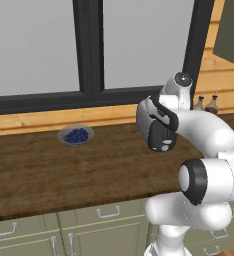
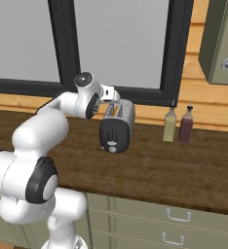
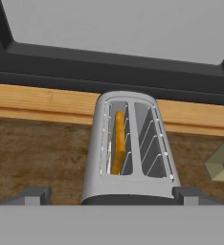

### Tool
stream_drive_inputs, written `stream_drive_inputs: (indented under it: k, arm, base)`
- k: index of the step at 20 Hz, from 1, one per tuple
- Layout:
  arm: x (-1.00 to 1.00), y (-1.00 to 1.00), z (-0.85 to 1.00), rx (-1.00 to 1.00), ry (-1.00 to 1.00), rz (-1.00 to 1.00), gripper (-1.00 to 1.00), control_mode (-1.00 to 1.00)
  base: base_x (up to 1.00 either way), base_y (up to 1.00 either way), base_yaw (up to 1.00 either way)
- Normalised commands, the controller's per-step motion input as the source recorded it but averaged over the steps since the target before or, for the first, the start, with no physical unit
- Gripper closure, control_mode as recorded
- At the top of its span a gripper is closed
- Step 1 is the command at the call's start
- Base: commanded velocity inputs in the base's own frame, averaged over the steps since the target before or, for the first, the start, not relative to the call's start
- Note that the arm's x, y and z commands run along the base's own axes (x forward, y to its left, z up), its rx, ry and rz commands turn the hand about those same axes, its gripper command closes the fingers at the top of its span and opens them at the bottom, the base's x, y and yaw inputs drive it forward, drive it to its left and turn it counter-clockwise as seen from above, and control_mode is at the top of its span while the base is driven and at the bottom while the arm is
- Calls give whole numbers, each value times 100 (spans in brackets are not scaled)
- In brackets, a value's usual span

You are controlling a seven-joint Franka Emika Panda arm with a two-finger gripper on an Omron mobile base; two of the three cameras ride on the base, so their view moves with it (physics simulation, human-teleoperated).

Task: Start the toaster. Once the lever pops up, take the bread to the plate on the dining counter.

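While my claw (image 3: 112, 194) hangs spread wide above the toaster (image 2: 117, 126), which sits near the table's back edge below the window, I see the bread (image 3: 117, 142) standing on edge in one slot. I judge the slice light, stiff and crumbly. I would pinch its top edge across the flat faces, gently.

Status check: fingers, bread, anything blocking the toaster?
Gripper open, empty, above the toaster. Bread upright in the left slot as the hand view shows it. Two bottles stand well aside; nothing blocking.
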Motion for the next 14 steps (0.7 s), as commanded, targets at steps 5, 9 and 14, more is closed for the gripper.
stream_drive_inputs:
  k: [5,9,14]
  arm:
    - [0,0,0,0,0,0,-100,-100]
    - [0,0,0,0,0,0,-100,-100]
    - [0,0,0,0,0,0,-100,-100]
  base:
    - [0,0,0]
    - [0,0,0]
    - [0,0,0]
